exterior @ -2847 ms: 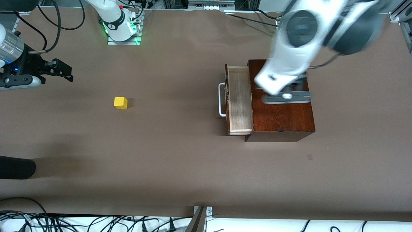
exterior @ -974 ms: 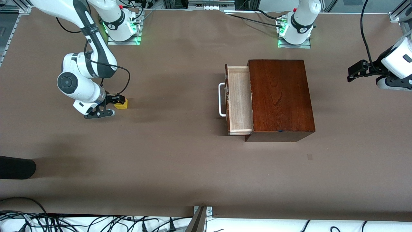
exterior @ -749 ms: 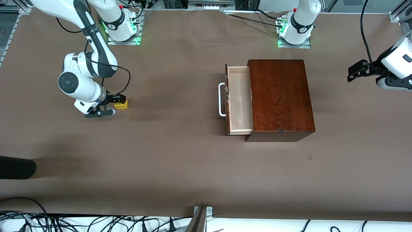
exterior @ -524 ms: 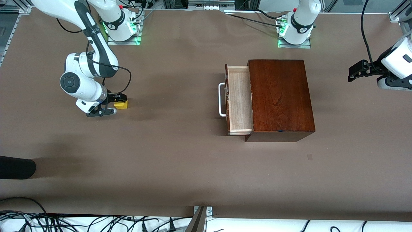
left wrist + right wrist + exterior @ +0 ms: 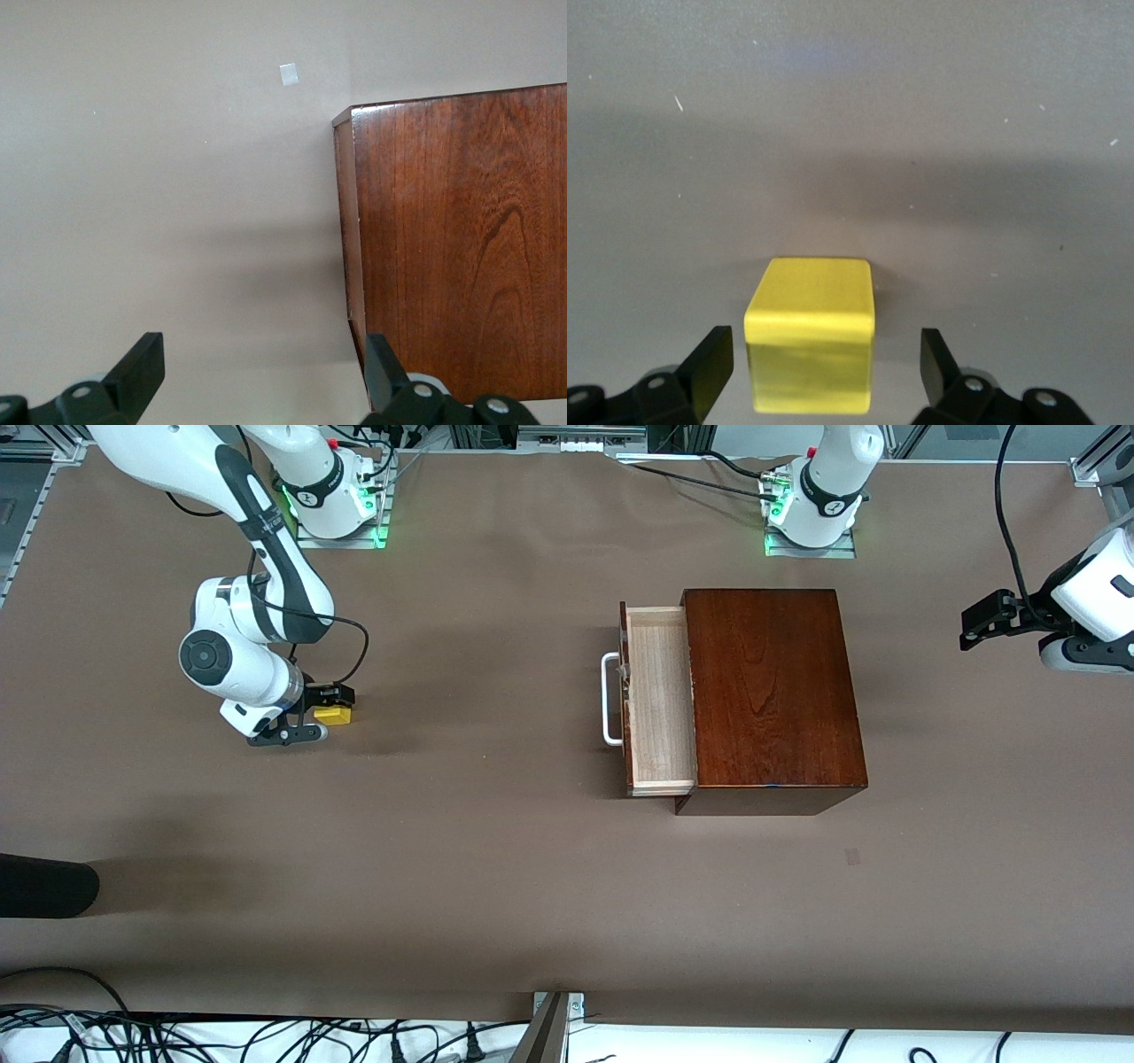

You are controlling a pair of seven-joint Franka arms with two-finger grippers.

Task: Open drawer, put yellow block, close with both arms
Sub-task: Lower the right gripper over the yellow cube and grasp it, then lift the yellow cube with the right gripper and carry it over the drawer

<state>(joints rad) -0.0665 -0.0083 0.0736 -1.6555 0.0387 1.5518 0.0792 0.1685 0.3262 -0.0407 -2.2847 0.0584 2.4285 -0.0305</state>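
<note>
The yellow block (image 5: 335, 715) sits on the brown table toward the right arm's end. My right gripper (image 5: 331, 703) is low at the block and open. In the right wrist view the block (image 5: 811, 341) lies between the two fingers of my right gripper (image 5: 824, 372), with a gap on each side. The drawer (image 5: 660, 700) of the dark wooden box (image 5: 771, 691) is pulled out and empty, its white handle (image 5: 609, 700) facing the block. My left gripper (image 5: 974, 624) is open and empty and waits past the box at the left arm's end. The left wrist view shows my left gripper (image 5: 261, 376) and a corner of the box (image 5: 461, 230).
A dark rounded object (image 5: 44, 886) lies at the table's edge at the right arm's end, nearer the camera. A small pale patch (image 5: 852, 856) marks the table nearer the camera than the box. Cables (image 5: 266, 1036) run along the near edge.
My right gripper has come down, so the block now lies between its fingers. The block and the drawer have not moved; the left arm has moved away from over the box.
</note>
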